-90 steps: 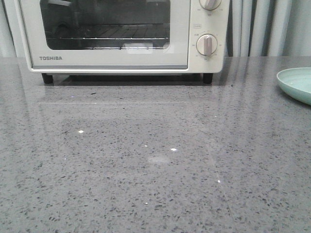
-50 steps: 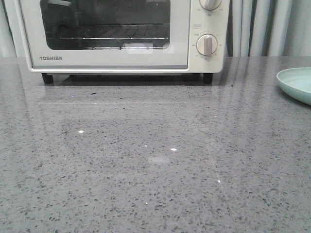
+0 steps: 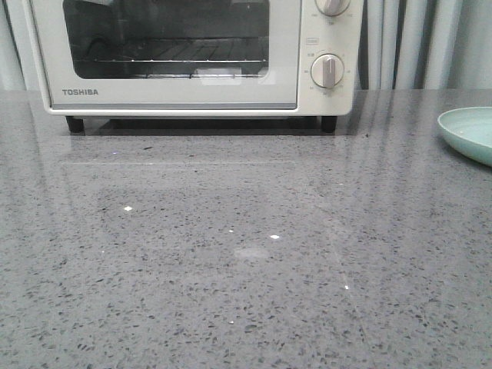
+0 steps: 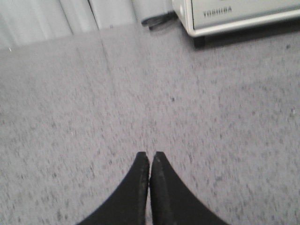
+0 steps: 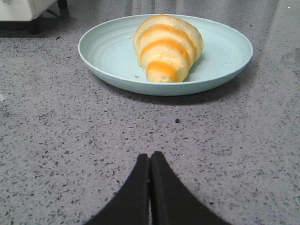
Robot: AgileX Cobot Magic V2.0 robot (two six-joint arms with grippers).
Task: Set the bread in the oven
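The cream-white Toshiba oven (image 3: pixel 192 58) stands at the back of the grey stone table with its glass door shut; its corner also shows in the left wrist view (image 4: pixel 234 16). The golden croissant-shaped bread (image 5: pixel 168 47) lies on a pale green plate (image 5: pixel 103 51) in the right wrist view. My right gripper (image 5: pixel 150 155) is shut and empty, low over the table a short way in front of the plate. My left gripper (image 4: pixel 149 154) is shut and empty over bare table, well away from the oven. Neither gripper shows in the front view.
The plate's rim (image 3: pixel 469 131) shows at the right edge of the front view, to the right of the oven. A dark cable (image 4: pixel 157 19) lies beside the oven's left side. Pale curtains (image 3: pixel 415 42) hang behind the table.
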